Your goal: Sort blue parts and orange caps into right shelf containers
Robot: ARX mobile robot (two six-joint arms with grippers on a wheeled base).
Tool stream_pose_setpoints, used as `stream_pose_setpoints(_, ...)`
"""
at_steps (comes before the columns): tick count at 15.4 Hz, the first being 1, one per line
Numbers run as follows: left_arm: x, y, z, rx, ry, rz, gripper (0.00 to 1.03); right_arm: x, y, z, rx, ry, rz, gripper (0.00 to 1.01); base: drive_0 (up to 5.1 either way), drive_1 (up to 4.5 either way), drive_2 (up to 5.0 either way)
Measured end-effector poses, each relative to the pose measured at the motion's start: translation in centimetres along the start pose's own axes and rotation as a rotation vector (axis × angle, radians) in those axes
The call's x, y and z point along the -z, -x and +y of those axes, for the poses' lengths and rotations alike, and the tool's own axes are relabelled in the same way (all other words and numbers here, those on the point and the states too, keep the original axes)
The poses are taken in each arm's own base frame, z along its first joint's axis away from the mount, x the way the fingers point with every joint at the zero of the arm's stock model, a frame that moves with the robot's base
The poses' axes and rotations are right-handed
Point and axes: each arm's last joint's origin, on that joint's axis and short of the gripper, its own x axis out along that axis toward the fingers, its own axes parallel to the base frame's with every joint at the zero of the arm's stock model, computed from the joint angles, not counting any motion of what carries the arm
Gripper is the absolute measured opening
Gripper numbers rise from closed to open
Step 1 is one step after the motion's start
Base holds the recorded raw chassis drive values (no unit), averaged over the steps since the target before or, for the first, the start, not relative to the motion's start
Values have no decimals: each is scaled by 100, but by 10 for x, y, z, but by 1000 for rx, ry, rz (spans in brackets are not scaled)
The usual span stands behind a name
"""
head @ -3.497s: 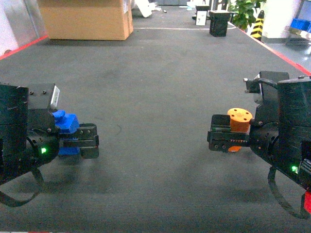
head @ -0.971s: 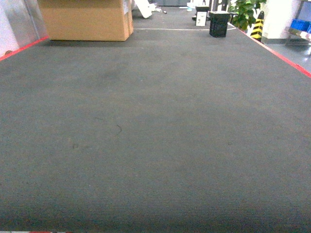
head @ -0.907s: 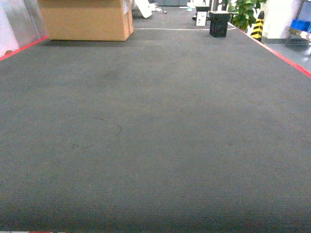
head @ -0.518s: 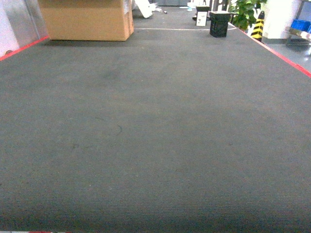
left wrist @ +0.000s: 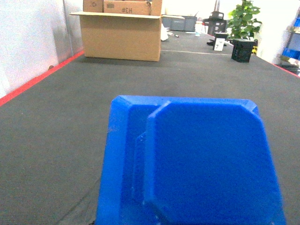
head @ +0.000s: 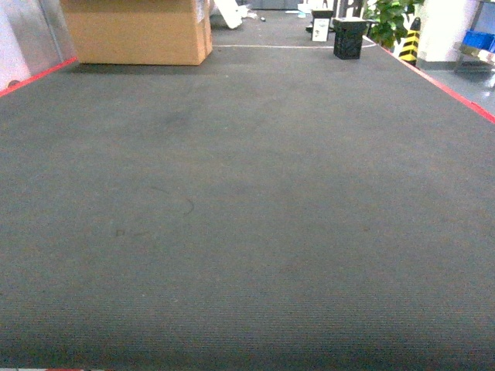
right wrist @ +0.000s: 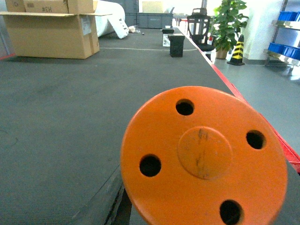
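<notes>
A blue part (left wrist: 197,159) with chamfered corners fills the lower half of the left wrist view, held off the dark floor. It hides the left gripper's fingers. An orange cap (right wrist: 204,157), a round disc with several holes, fills the lower right wrist view in the same way and covers the right gripper. Neither gripper shows in the head view. The right shelf containers (right wrist: 285,48), bright blue, sit on a metal rack far off at the right. They also show at the right edge of the head view as the blue containers (head: 479,39).
The dark carpeted floor (head: 247,201) is bordered by red lines on both sides. A large cardboard box (head: 135,31) stands at the far left. At the far right are a black bin (head: 348,39), a potted plant (head: 389,19) and a striped cone (head: 409,42).
3.5 s ago both grippers were low in the head view still open around the blue part and orange cap. They have since left that view, which has barely changed over the last second.
</notes>
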Motion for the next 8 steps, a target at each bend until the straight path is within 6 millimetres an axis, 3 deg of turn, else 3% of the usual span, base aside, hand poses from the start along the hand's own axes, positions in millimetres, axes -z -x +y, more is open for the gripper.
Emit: stream_pose_setpoints(8, 3, 12, 0, -1, 0, 13, 43, 3, 12, 0, 0, 0, 11, 44, 0, 0, 0)
